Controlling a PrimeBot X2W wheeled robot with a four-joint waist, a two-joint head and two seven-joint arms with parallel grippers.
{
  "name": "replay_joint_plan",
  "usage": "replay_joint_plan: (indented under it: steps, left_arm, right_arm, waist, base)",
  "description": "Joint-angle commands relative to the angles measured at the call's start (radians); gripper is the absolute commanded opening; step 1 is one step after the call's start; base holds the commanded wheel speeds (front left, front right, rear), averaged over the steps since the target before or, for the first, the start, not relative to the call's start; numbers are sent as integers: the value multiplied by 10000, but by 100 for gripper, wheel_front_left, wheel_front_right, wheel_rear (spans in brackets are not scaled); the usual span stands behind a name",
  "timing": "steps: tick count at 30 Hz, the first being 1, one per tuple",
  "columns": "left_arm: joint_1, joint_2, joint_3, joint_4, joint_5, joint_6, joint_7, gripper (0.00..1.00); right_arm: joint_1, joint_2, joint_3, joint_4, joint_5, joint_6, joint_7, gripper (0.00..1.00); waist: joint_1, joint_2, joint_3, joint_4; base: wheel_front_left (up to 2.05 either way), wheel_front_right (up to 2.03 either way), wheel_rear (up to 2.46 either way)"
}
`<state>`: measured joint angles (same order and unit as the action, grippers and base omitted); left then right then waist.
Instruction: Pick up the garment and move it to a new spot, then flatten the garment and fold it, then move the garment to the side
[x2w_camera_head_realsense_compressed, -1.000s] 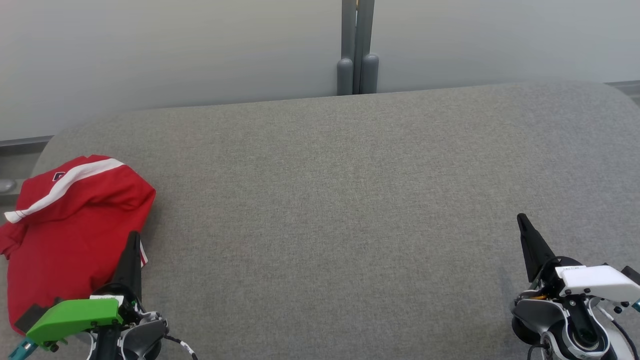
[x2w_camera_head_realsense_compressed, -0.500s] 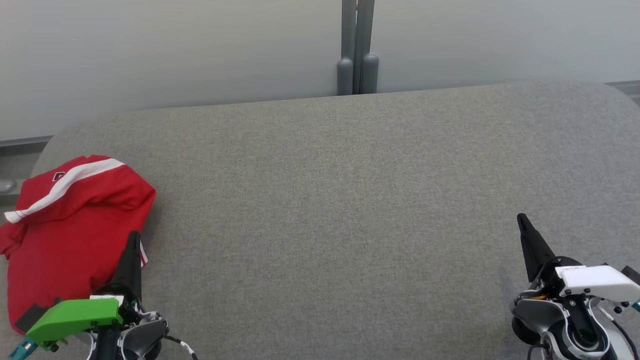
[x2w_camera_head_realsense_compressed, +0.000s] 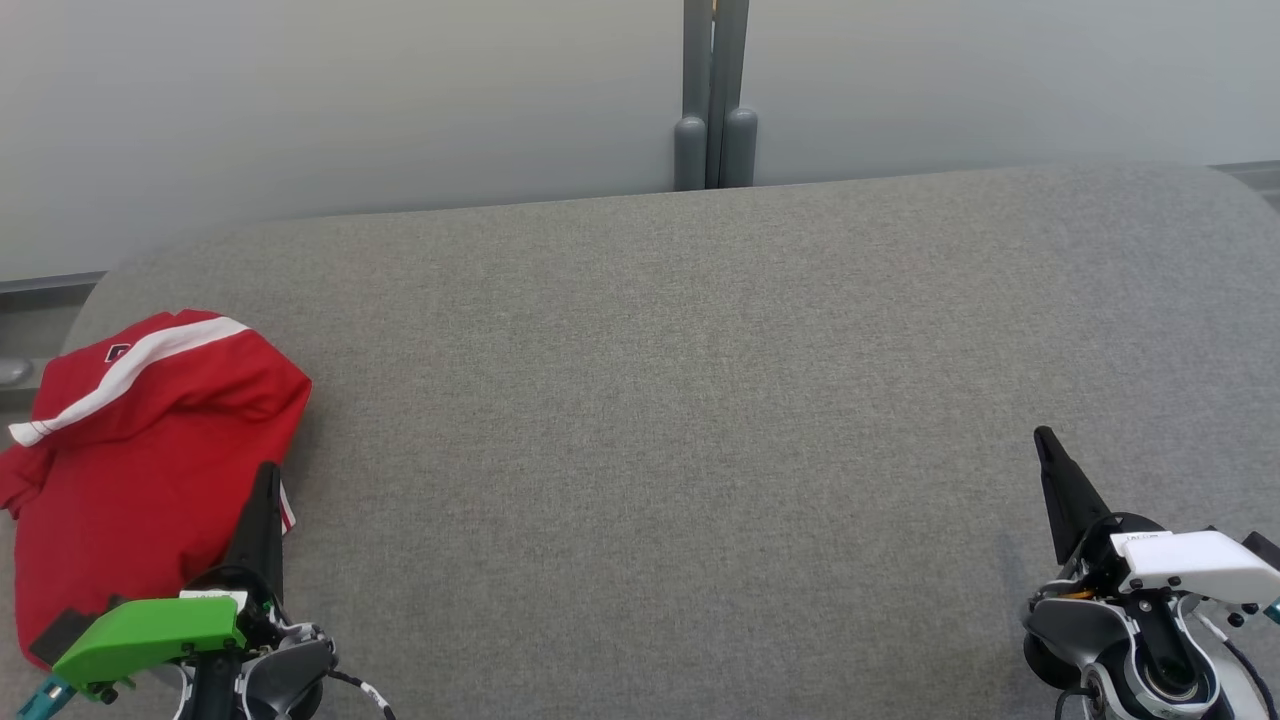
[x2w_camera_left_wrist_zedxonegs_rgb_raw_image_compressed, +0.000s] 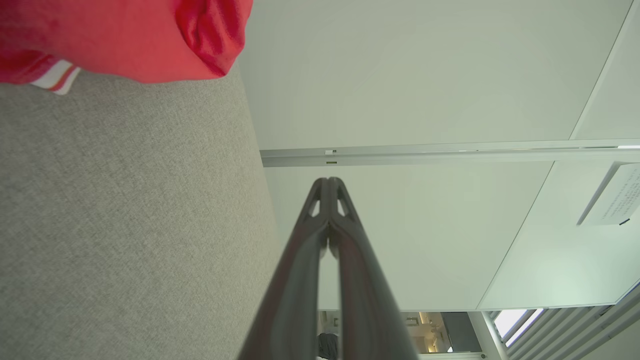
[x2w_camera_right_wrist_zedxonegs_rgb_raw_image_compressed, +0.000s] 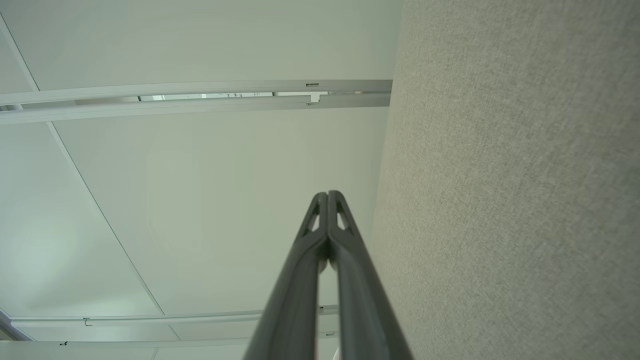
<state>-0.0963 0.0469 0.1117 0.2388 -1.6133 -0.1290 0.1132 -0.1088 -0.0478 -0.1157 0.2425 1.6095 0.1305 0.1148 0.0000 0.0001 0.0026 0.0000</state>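
The garment (x2w_camera_head_realsense_compressed: 150, 460) is red with a white stripe and lies bunched at the far left of the grey table (x2w_camera_head_realsense_compressed: 680, 400). My left gripper (x2w_camera_head_realsense_compressed: 266, 472) is shut and empty at the lower left, its tips overlapping the garment's right edge in the head view. In the left wrist view the garment (x2w_camera_left_wrist_zedxonegs_rgb_raw_image_compressed: 125, 35) sits at the top left, apart from the shut left gripper (x2w_camera_left_wrist_zedxonegs_rgb_raw_image_compressed: 328, 181). Low at the right, my right gripper (x2w_camera_head_realsense_compressed: 1042, 436) is shut and empty over bare table. The right wrist view shows the right gripper (x2w_camera_right_wrist_zedxonegs_rgb_raw_image_compressed: 327, 194) with tips together.
A pale wall (x2w_camera_head_realsense_compressed: 400, 100) runs behind the table's far edge, with a grey post (x2w_camera_head_realsense_compressed: 715, 100) at its middle. The table's rounded left corner lies just beyond the garment.
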Motion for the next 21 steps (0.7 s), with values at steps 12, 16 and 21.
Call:
replay_joint_plan:
  steps: [12, 16, 21]
  left_arm:
    - [-149, 65, 20, -8, -9, -33, 7, 0]
    - [-149, 65, 20, -8, -9, -33, 7, 0]
    - [-149, 65, 20, -8, -9, -33, 7, 0]
  right_arm:
    - [69, -46, -13, -40, 72, 4, 61, 0]
    - [68, -46, -13, -40, 72, 4, 61, 0]
    - [68, -46, -13, -40, 72, 4, 61, 0]
  waist:
    - [0, -1, 0, 0]
    - [0, -1, 0, 0]
    - [0, -1, 0, 0]
  base:
    - [0, 0, 0]
    - [0, 0, 0]
    - [0, 0, 0]
